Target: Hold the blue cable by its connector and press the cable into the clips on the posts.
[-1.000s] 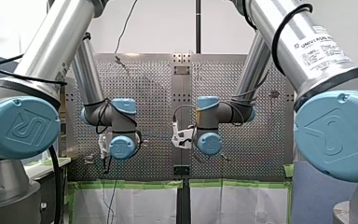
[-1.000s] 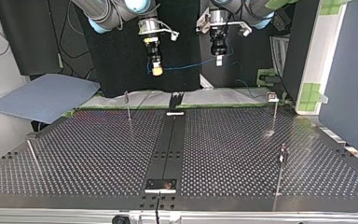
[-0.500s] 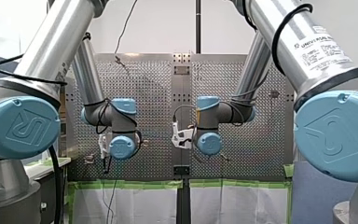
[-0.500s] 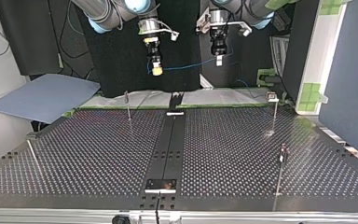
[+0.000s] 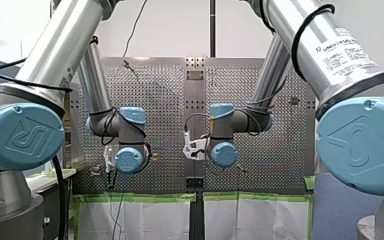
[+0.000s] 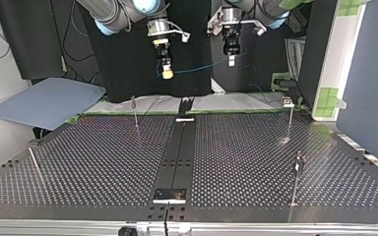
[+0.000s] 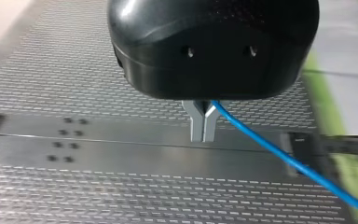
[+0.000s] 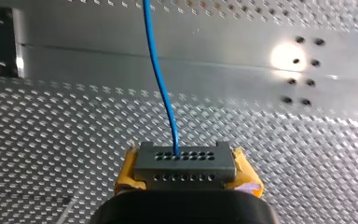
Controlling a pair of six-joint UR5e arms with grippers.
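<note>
Gripping the connector [image 8: 185, 161] between its yellow pads [image 8: 247, 176], our right gripper [image 8: 186, 173] is clenched on the grey block's two sides. The cable [image 8: 161, 79] leaves the block's holed face and runs straight ahead over the table [image 8: 74, 140]. Our left gripper [image 7: 203, 138] has its metal fingers [image 7: 196, 123] pinched together on the same cable further along, and from there the blue line trails off to one side beneath it. In the top view we see both grippers hanging high by the table's edge nearest the arms, apart from each other, with the cable strung on a slant between them. Thin posts [image 6: 290, 120] stand near that edge and along the side edge at the view's left, with another further out in the right half. The cable hangs well above them, except for its far part, which runs to the clip on the right-hand post nearest the arms.
</note>
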